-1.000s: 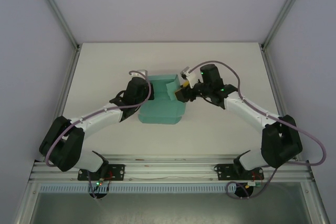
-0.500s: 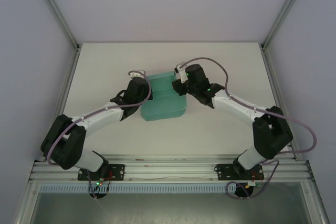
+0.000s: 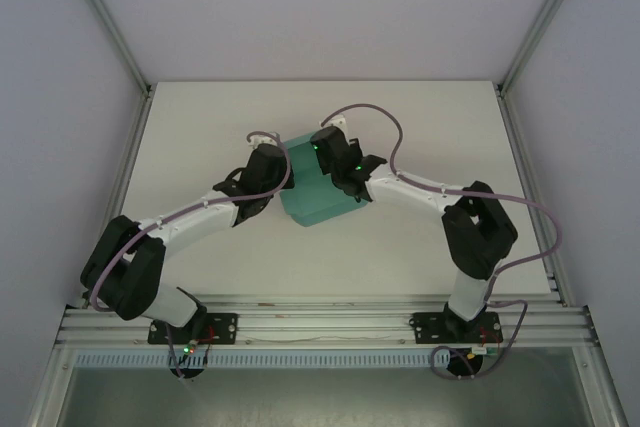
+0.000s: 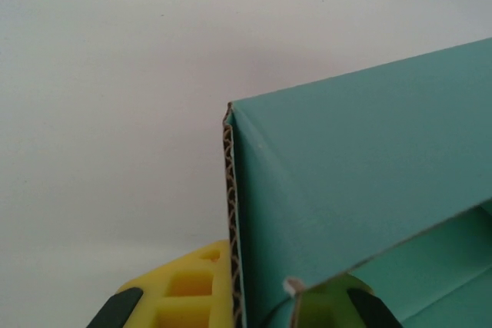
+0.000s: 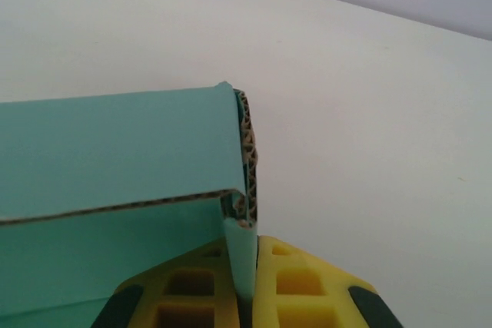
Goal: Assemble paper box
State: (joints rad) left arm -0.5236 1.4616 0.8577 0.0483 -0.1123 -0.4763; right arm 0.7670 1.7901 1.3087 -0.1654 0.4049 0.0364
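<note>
Teal corrugated paper box, fluted raw edges exposed, pinched at opposite walls by left gripper and right gripper; smooth white table open all round.

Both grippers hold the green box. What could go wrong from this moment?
The left gripper and right gripper each pinch one thin wall of the paper box, so the card may crease or crush there. If they pull unevenly, a wall might tear or slip out.
</note>
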